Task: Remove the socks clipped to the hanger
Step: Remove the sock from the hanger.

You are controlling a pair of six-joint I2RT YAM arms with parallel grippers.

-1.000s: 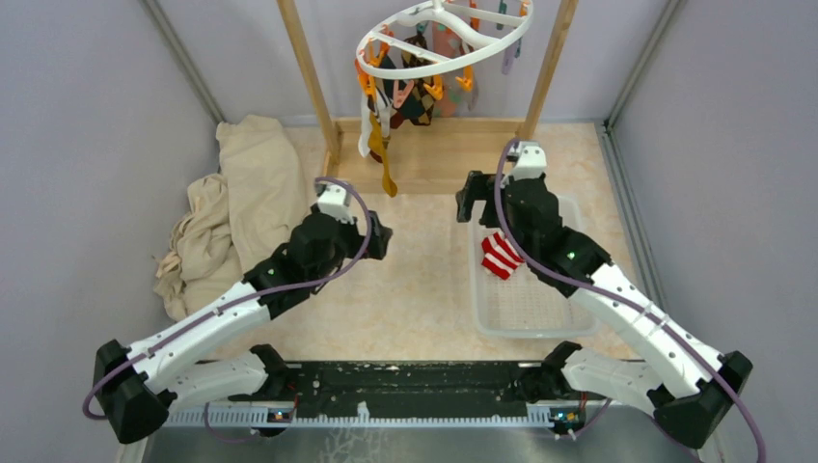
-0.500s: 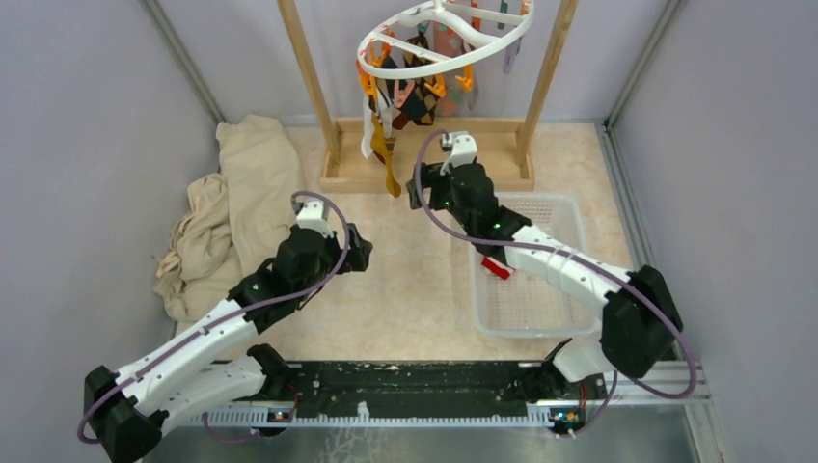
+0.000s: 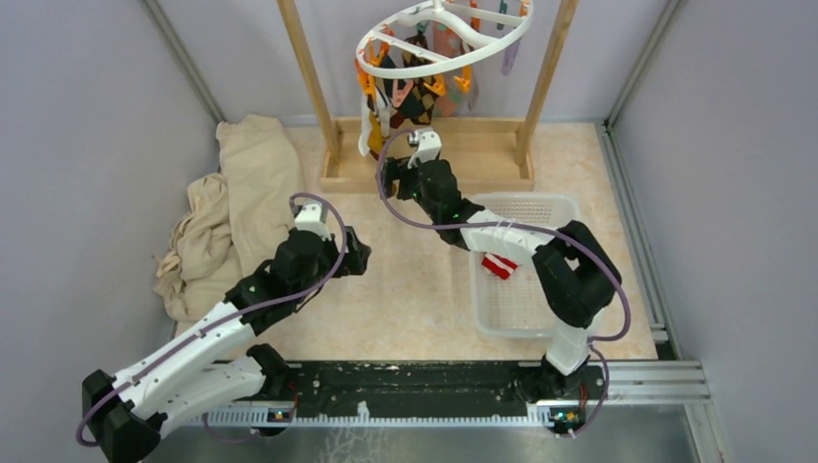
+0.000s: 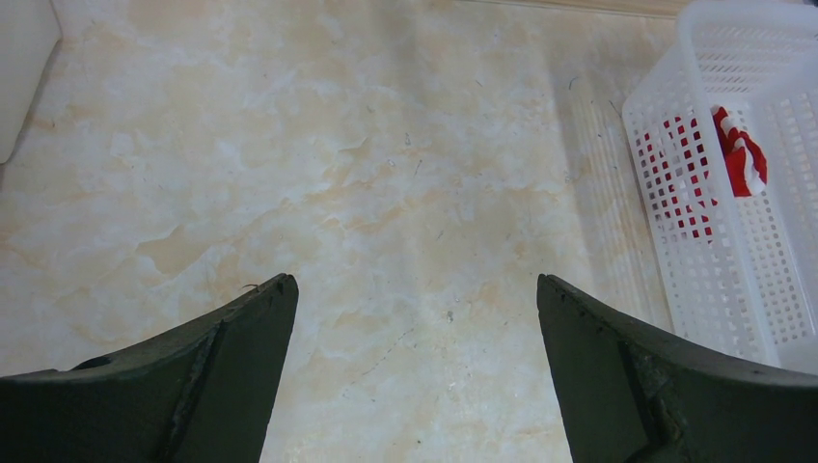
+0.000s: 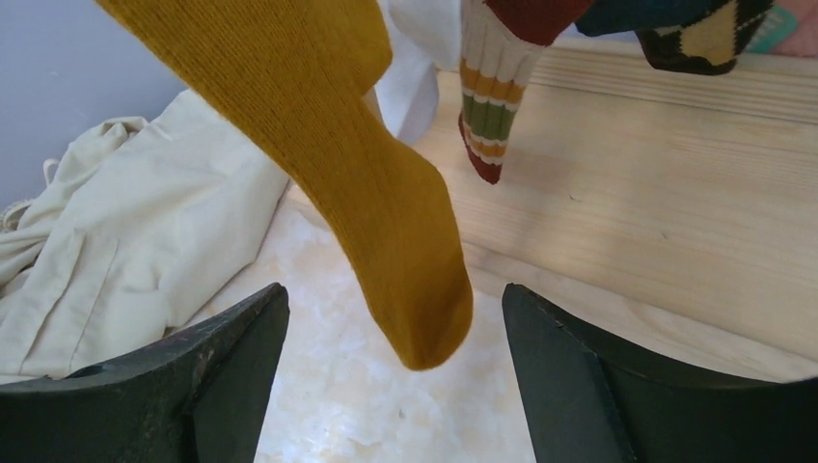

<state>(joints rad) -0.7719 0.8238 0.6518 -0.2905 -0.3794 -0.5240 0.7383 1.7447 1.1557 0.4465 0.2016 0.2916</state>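
The white ring hanger [image 3: 439,43] hangs from the wooden frame at the top, with orange and teal clips. Several socks dangle from it: a mustard yellow sock [image 5: 367,174], a striped-cuff sock [image 5: 492,106], a brown argyle sock [image 3: 417,96], a white sock [image 3: 366,130]. My right gripper [image 3: 388,177] is open, its jaws either side of the mustard sock's toe [image 5: 424,333] and just short of it. A red-white striped sock [image 3: 499,263] lies in the white basket [image 3: 526,318]; it also shows in the left wrist view [image 4: 741,159]. My left gripper [image 3: 355,253] is open and empty over the floor.
The wooden frame has two posts [image 3: 307,77] and a flat base board [image 3: 482,159] under the hanger. A heap of cream cloth [image 3: 227,212] lies at the left, also in the right wrist view [image 5: 125,241]. Grey walls close in both sides.
My right arm has swung left from over the basket to the mustard sock below the hanger. My left arm has drawn back a little toward the near edge.
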